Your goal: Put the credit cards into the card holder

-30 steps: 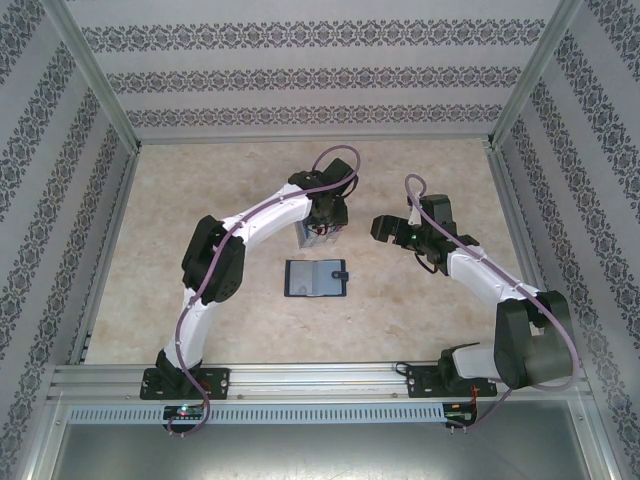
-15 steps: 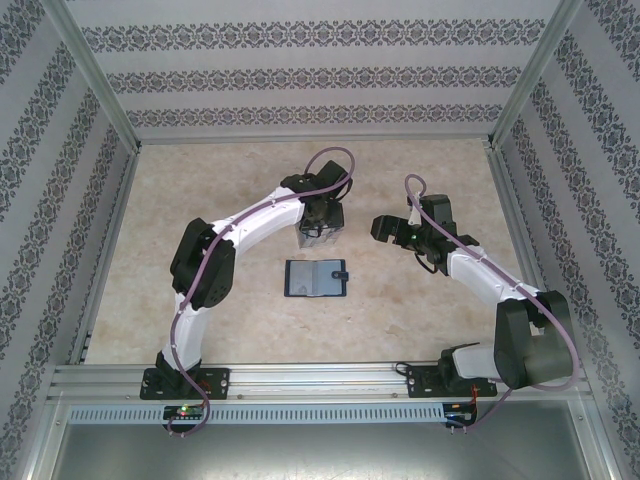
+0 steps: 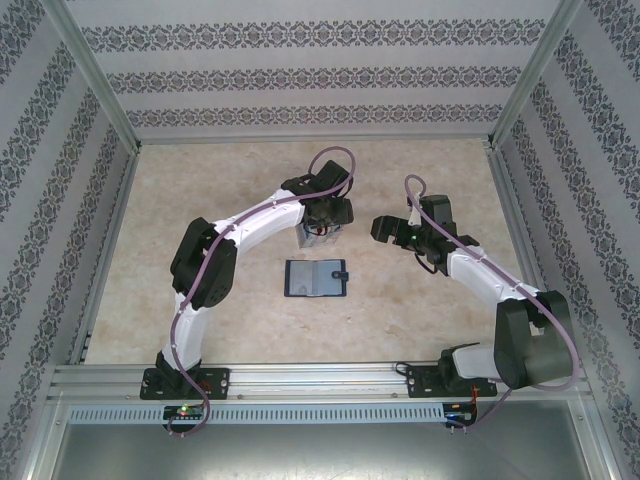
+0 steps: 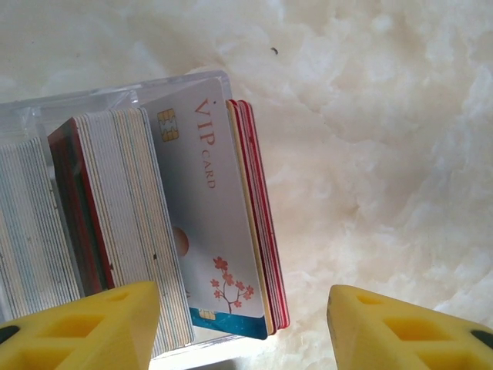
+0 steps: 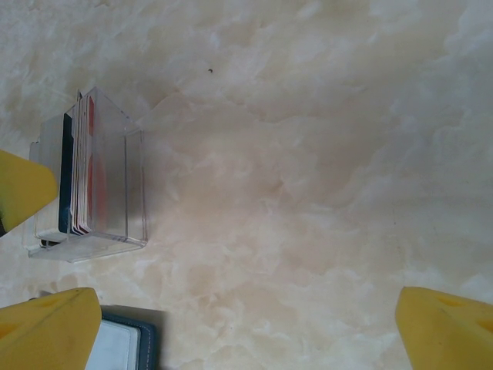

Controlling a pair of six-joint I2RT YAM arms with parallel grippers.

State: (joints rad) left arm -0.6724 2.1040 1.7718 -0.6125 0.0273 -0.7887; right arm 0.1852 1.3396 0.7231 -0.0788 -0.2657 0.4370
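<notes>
The credit cards [image 4: 204, 208] stand on edge in a clear plastic rack [image 4: 85, 104]: a white VIP card in front, red ones behind it, pale stacks to the left. My left gripper [image 4: 243, 324] hangs open just above them, one yellow finger [image 4: 77, 324] over the pale stack and the other over bare table, touching no card. In the top view it [image 3: 325, 222] sits over the rack [image 3: 312, 240]. The navy card holder [image 3: 316, 279] lies open and flat nearer the arms. To the right of the rack, my right gripper [image 3: 378, 228] is open and holds nothing.
The right wrist view has the rack [image 5: 92, 177] at its left, a corner of the card holder [image 5: 123, 347] at the bottom and bare marble table [image 5: 308, 193] under my right gripper [image 5: 246, 331]. Patterned walls and metal posts fence the table.
My left gripper's jaws have opened wider over the rack and its elbow has swung left. The right arm and the card holder have stayed put.
</notes>
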